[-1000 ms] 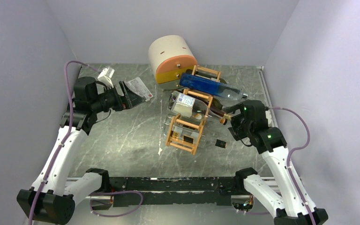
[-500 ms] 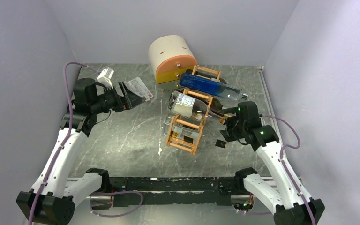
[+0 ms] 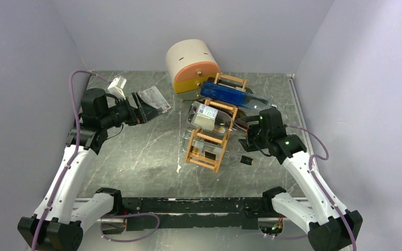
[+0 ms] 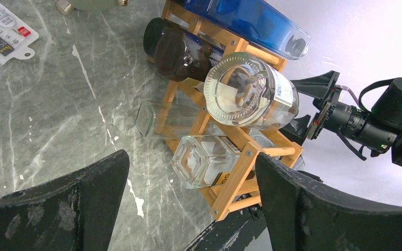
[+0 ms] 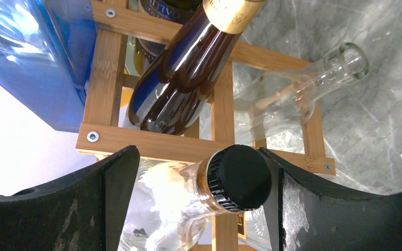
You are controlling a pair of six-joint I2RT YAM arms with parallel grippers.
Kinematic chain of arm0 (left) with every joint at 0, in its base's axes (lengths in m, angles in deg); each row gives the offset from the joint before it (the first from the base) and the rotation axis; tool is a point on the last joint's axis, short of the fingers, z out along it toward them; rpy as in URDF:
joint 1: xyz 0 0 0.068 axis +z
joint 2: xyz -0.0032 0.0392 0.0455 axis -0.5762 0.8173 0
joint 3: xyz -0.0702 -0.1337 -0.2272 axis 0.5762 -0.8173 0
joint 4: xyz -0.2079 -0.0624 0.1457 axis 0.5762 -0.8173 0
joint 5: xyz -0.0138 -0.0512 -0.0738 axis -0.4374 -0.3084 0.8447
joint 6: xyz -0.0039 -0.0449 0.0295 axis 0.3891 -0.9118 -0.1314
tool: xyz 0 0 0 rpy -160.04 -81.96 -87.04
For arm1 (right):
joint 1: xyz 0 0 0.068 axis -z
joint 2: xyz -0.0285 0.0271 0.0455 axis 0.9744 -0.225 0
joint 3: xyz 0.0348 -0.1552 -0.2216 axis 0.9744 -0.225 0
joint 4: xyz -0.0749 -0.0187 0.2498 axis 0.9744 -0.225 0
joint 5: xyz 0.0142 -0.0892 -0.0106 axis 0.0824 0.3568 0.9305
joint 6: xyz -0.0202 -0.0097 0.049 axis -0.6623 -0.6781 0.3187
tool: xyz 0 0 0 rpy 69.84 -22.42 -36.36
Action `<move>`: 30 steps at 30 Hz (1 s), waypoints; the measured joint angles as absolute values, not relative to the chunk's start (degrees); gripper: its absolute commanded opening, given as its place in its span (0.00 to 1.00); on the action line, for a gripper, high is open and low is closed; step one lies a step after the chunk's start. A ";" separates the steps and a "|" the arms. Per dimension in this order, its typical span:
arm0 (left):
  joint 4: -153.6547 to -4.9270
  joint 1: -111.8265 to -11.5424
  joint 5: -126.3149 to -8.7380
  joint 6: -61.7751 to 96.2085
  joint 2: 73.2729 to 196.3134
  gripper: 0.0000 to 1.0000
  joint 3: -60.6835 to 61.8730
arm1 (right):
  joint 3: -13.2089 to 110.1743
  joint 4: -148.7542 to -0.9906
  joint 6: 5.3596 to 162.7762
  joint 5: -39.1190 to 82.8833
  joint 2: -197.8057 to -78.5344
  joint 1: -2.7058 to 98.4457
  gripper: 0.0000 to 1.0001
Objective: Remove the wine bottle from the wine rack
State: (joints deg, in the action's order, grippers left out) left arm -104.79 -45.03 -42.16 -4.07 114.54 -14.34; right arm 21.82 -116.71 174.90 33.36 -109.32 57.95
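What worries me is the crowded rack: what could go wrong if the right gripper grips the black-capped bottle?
1. The black cap sits off-centre between the right gripper's open fingers, so closing may push the neck sideways or slip.
2. The dark bottle rests beside it on the same wine rack; pulling could drag the rack or dislodge it.

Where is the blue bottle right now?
In the top view, the blue bottle lies across the far end of the rack, right of centre. It is just in front of the round cream-and-orange box.
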 measured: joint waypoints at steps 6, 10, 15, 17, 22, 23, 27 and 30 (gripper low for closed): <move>-104.88 -45.05 -42.20 -4.02 113.69 0.93 -14.34 | 21.93 -115.25 177.13 34.71 -110.72 54.93 0.75; -104.99 -45.05 -42.29 -4.04 113.41 0.93 -14.34 | 21.93 -114.77 178.33 36.00 -111.41 53.53 0.71; -105.14 -45.05 -42.38 -4.04 112.93 0.93 -14.34 | 21.93 -114.83 179.45 37.27 -111.94 52.75 0.67; -105.21 -45.05 -42.44 -4.02 112.79 0.93 -14.34 | 21.93 -114.83 179.86 37.64 -111.94 52.55 0.65; -105.32 -45.05 -42.60 -4.02 112.73 0.93 -14.34 | 21.93 -114.81 180.65 38.21 -111.94 52.40 0.59; -105.34 -45.05 -42.62 -4.02 112.73 0.93 -14.34 | 21.93 -114.81 180.98 38.36 -111.94 52.40 0.57; -105.45 -45.05 -42.64 -4.02 112.62 0.93 -14.34 | 21.93 -114.55 182.13 39.24 -111.81 52.40 0.50; -105.47 -45.05 -42.64 -4.02 112.55 0.93 -14.34 | 21.97 -113.50 183.10 39.63 -111.44 52.40 0.43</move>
State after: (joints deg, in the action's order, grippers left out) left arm -105.47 -45.05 -42.64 -4.02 112.55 -14.34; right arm 21.97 -113.50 183.10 39.63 -111.44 52.40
